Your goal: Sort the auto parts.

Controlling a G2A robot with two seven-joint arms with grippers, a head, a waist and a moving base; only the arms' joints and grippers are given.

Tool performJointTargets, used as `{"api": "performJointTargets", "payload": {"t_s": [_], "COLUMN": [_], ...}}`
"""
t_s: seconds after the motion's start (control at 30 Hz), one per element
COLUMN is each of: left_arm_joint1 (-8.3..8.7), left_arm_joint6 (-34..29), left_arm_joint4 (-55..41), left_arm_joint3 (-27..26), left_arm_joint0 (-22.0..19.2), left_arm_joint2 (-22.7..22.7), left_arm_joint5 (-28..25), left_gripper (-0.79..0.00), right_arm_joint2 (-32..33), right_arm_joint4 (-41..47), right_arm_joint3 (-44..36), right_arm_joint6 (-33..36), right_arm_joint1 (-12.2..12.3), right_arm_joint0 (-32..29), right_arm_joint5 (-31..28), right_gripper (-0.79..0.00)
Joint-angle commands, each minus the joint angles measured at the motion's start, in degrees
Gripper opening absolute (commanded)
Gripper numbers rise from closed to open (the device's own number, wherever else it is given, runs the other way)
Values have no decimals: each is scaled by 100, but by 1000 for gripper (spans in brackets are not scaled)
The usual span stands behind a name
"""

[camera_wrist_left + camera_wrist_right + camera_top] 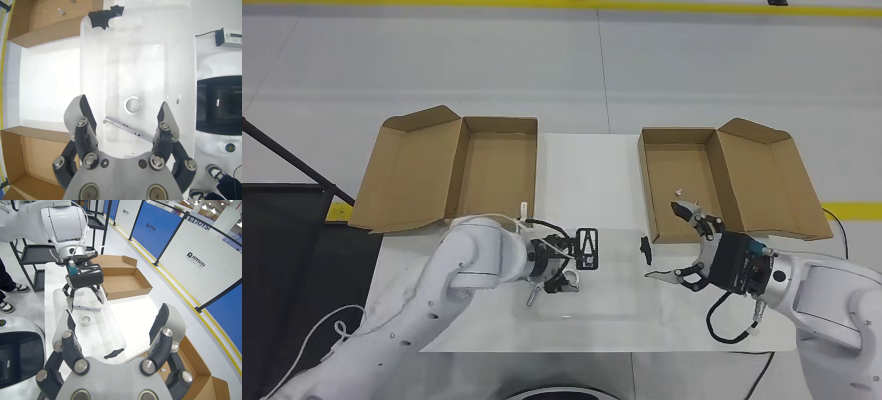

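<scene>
A shallow translucent white tray (pixel 612 300) (pixel 90 75) (pixel 113 336) lies on the table between two cardboard boxes. In it are a metal ring (pixel 132 113) (pixel 86 323), a thin metal rod (pixel 130 130) (pixel 87 308) and a flat black part (pixel 644 248) (pixel 105 18) (pixel 114 353). My left gripper (pixel 577 265) (pixel 123 102) (pixel 85 301) hangs open well above the rod and ring, holding nothing. My right gripper (pixel 667 243) (pixel 115 321) is open and empty over the tray's other end, near the black part.
The left cardboard box (pixel 497 170) (pixel 122 281) has its lid folded out. The right box (pixel 677 195) (pixel 198 370) holds a small screw (pixel 679 190) (pixel 163 370) (pixel 61 11). A black metal rack (pixel 28 255) stands beyond the table's end.
</scene>
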Motion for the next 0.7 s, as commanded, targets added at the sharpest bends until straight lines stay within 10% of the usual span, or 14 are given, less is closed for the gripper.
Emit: {"api": "performJointTargets", "payload": {"t_s": [0.0, 0.17, 0.23, 0.67], "left_arm_joint1": [35, 114, 144, 153], "left_arm_joint6": [-114, -309, -370, -396], "left_arm_joint4": [-159, -532, -590, -595], "left_arm_joint3": [72, 56, -35, -74], "left_arm_joint0": [-173, -378, -377, -369], "left_arm_joint2": [220, 424, 430, 408], "left_arm_joint5": [118, 313, 374, 415], "left_gripper": [-308, -305, 0, 0], "right_arm_joint2": [0, 0, 0, 0], "right_arm_joint4": [0, 0, 0, 0], "right_arm_joint3": [0, 0, 0, 0], "right_arm_joint6": [-1, -1, -1, -1], "right_arm_joint1": [0, 0, 0, 0], "right_arm_joint0": [-1, -1, -1, -1], "right_arm_joint5": [0, 0, 0, 0], "right_gripper": [0, 0, 0, 0]}}
